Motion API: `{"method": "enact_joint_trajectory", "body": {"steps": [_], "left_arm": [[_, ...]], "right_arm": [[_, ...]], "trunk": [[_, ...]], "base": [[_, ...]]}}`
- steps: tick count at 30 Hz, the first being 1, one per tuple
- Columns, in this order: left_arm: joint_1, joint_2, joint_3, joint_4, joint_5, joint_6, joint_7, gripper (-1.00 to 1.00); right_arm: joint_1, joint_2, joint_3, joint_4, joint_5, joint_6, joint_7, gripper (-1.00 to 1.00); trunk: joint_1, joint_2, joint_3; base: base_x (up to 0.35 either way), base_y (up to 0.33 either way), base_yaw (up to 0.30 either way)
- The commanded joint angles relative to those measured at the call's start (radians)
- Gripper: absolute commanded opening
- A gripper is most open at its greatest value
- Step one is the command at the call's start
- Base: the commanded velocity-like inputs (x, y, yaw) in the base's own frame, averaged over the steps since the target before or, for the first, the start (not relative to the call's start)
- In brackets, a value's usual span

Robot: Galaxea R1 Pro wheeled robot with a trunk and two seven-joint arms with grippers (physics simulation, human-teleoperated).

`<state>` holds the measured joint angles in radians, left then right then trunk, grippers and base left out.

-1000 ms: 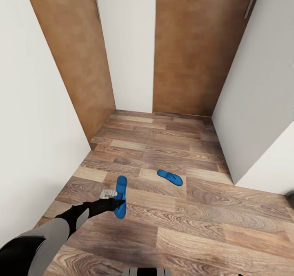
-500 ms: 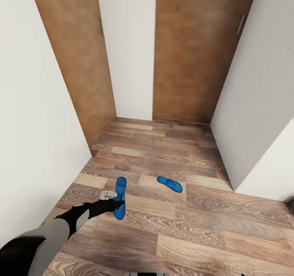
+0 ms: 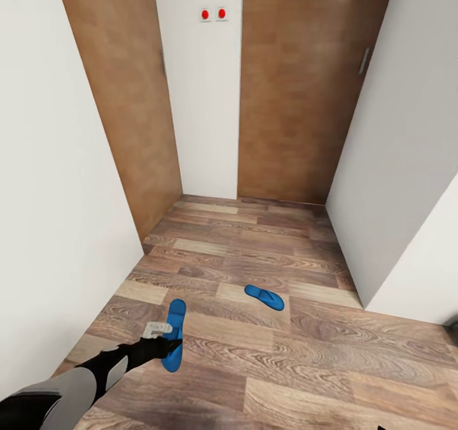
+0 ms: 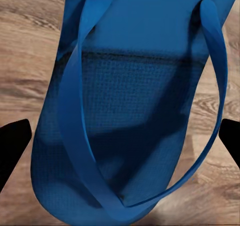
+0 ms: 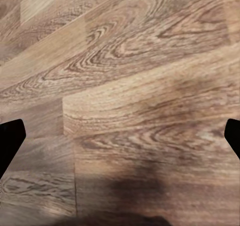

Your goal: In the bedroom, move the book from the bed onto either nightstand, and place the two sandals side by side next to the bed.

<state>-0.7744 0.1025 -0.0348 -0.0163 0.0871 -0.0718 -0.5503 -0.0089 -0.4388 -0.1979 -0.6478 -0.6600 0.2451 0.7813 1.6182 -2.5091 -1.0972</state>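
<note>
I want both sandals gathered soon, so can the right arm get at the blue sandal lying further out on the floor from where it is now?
Probably yes. That sandal lies alone on bare floor, nothing around it, and the right end effector is open and empty.

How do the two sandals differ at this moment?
The near sandal sits at the left pincer, pointing back toward the robot; the far sandal lies alone on the floor, angled across the planks, with no pincer near it. Both are bright blue flip-flops.
</note>
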Motion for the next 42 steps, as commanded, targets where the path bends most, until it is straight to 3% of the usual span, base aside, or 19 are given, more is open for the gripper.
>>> {"method": "enact_joint_trajectory", "body": {"steps": [1,4,12,42], "left_arm": [[0.004,0.003,-0.003,0.001,0.01,-0.005,-0.004,-1.0],[0.042,0.011,-0.003,0.001,0.011,-0.019,-0.004,-1.0],[0.075,0.014,-0.003,0.001,0.011,-0.032,-0.003,-1.0],[0.078,0.01,-0.005,0.002,0.011,-0.033,-0.007,-1.0]], "right_arm": [[-0.001,0.0,-0.001,0.0,-0.009,0.01,0.003,1.0],[-0.001,0.0,-0.001,0.0,-0.009,0.01,0.001,1.0],[-0.001,-0.001,-0.002,-0.001,-0.009,0.01,0.002,1.0],[-0.001,0.005,0.0,0.0,-0.009,0.01,0.0,1.0]], "trunk": [[-0.001,0.0,0.003],[-0.002,0.001,0.015],[-0.006,0.003,0.046],[-0.026,0.023,0.16]], "base": [[0.0,0.0,0.0],[0.0,0.0,0.0],[0.0,0.0,0.0],[0.0,0.0,0.0]]}}
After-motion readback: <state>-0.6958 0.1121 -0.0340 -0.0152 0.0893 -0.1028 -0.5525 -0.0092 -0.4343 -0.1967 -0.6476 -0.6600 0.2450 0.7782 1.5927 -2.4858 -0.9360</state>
